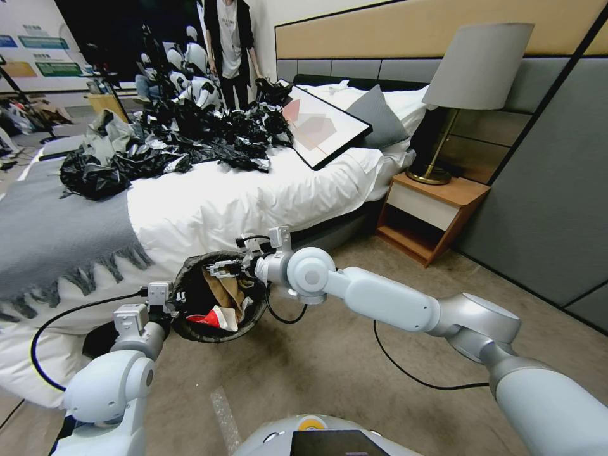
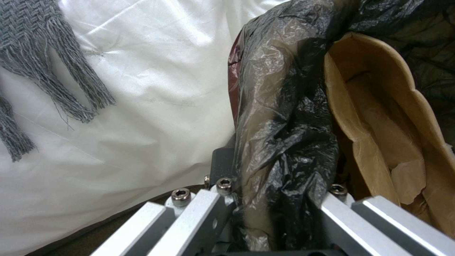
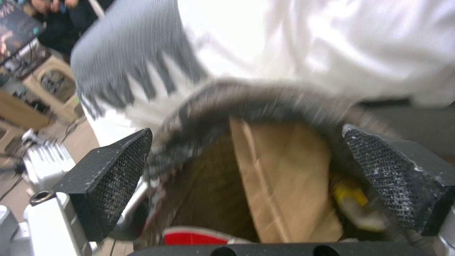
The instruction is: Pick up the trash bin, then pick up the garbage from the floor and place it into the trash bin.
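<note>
Standing beside the bed (image 1: pixel 253 196), on the floor (image 1: pixel 354 373), the robot has both arms forward at the trash bin (image 1: pixel 190 329), which hangs off the floor close to the white bedding and the grey fringed blanket (image 1: pixel 57 234).

Left gripper (image 1: pixel 170 299): at the bin's near-left rim. In the left wrist view the black liner (image 2: pixel 279 142) passes between the metal fingers (image 2: pixel 189 213), which are clamped on the liner-covered rim. This arm carries the bin.

Right gripper (image 1: pixel 223 269): over the bin mouth, reaching in from the robot's right side. In the right wrist view the two textured pads (image 3: pixel 113 174) stand wide apart with nothing between them.

Contents: brown paper bag (image 1: pixel 223 292) standing on edge, long axis running into the bin; red-and-white wrapper (image 1: pixel 212 318) at the near side; a yellow packet (image 3: pixel 348 193) beside the bag.

Key relation: the bin opening lies directly below and ahead of the open right fingers, garbage already inside. Judgement: the drop looks finished, and the right arm is the free one for any further pickup.
</note>
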You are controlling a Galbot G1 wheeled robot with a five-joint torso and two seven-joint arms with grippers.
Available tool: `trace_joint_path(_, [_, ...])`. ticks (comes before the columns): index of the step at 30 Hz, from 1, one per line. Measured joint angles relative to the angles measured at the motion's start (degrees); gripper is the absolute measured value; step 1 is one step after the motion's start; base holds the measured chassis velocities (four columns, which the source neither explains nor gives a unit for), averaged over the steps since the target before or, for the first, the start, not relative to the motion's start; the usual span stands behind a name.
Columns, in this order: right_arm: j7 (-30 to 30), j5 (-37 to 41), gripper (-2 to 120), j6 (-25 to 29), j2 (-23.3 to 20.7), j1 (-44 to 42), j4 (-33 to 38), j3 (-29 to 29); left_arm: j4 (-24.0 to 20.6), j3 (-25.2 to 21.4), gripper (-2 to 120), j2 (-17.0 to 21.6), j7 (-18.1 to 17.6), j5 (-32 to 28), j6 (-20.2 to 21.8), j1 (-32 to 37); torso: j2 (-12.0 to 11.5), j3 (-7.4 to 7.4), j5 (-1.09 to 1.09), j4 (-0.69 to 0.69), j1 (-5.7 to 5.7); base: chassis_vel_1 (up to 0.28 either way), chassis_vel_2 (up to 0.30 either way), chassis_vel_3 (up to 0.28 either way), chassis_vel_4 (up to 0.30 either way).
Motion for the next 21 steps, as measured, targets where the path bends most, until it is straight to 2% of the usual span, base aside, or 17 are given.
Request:
trace_joint_path(1, [0.10,-2.46,100,0.31,-1.37,0.19,0.49,1.12,0.00,-0.02,0,0.01,-0.01,-0.03,0.00,0.03,0.00,0.00,0.00,-0.01,0.00,0.000,0.000,0.000,0.000])
trace_joint_path(2, [-0.40,-9.20,100,1.04,-4.59,0.47,0.93,3.24,0.03,-0.10,0,0.09,-0.02,-0.10,0.00,0.07,0.00,0.00,0.00,-0.03,0.00,0.000,0.000,0.000,0.000])
trace_joint_path(4, [-0.76,-12.06,100,1.27,-6.08,0.49,1.07,4.05,0.08,-0.10,0,0.12,-0.02,-0.14,0.01,0.07,0.00,0.00,0.01,-0.03,0.00,0.000,0.000,0.000,0.000])
trace_joint_path(8, [-1.84,-26.24,100,4.54,-14.33,-2.54,3.42,10.46,0.16,0.05,0,0.10,-0.06,-0.35,0.00,-0.27,0.00,0.00,0.02,-0.05,0.00,0.000,0.000,0.000,0.000])
trace_joint_path(10, [-1.88,-27.20,100,4.66,-14.81,-3.04,3.65,11.11,0.17,0.07,0,0.09,-0.06,-0.35,0.00,-0.29,0.00,0.00,0.03,-0.02,0.00,0.000,0.000,0.000,0.000])
trace_joint_path(11, [-2.13,-32.71,100,5.33,-17.48,-5.67,4.59,15.35,0.25,0.20,0,0.05,-0.10,-0.35,0.00,-0.30,0.00,0.00,0.02,-0.05,0.00,0.000,0.000,0.000,0.000])
trace_joint_path(12, [-2.70,-36.14,100,5.88,-19.07,-8.07,5.19,18.87,0.25,0.26,0,0.03,-0.12,-0.36,0.00,-0.30,0.00,0.00,0.00,0.02,0.00,0.000,0.000,0.000,0.000])
trace_joint_path(13, [-2.70,-36.14,100,5.88,-19.07,-8.07,5.19,18.87,0.25,0.26,0,0.03,-0.12,-0.36,0.00,-0.30,0.00,0.00,0.00,0.02,0.00,0.000,0.000,0.000,0.000])
trace_joint_path(14, [-3.09,-38.20,100,6.20,-20.11,-10.18,5.43,21.31,0.26,0.27,0,0.04,-0.15,-0.36,0.00,-0.29,0.01,-0.01,-0.01,-0.02,0.00,0.000,0.000,0.000,0.000])
trace_joint_path(15, [-4.47,-42.67,100,6.86,-21.81,-17.32,5.88,29.18,0.25,0.31,0,0.05,-0.22,-0.36,0.00,-0.27,0.00,0.00,0.02,-0.01,0.00,0.000,0.000,0.000,0.000])
trace_joint_path(16, [-5.44,-45.04,100,7.23,-22.19,-22.06,6.09,33.98,0.25,0.33,0,0.09,-0.27,-0.35,0.00,-0.24,0.01,-0.01,0.03,-0.05,-0.01,0.000,0.000,0.000,0.000])
trace_joint_path(17, [-5.44,-45.04,100,7.23,-22.19,-22.06,6.09,33.98,0.25,0.33,0,0.09,-0.27,-0.35,0.00,-0.24,0.01,-0.01,0.03,-0.05,-0.01,0.000,0.000,0.000,0.000])
trace_joint_path(18, [-6.92,-49.03,100,8.01,-21.95,-29.10,6.12,40.51,0.22,0.38,0,0.13,-0.45,-0.44,0.00,-0.24,0.01,0.00,0.01,-0.06,0.00,0.000,0.000,0.000,0.000])
trace_joint_path(19, [-7.89,-51.79,100,8.56,-21.39,-33.18,6.08,44.07,0.19,0.38,0,0.13,-0.59,-0.61,0.01,-0.23,0.01,-0.01,0.04,-0.05,-0.01,0.000,0.000,0.000,0.000])
trace_joint_path(20, [-7.89,-51.79,100,8.56,-21.39,-33.18,6.08,44.07,0.19,0.38,0,0.13,-0.59,-0.61,0.01,-0.23,0.01,-0.01,0.04,-0.05,-0.01,0.000,0.000,0.000,0.000])
trace_joint_path(21, [-9.24,-56.59,100,9.55,-20.18,-39.22,5.78,49.41,-0.02,0.38,0,0.14,-0.73,-0.89,0.00,-0.24,0.01,-0.01,0.04,-0.03,-0.01,0.000,0.000,0.000,0.000])
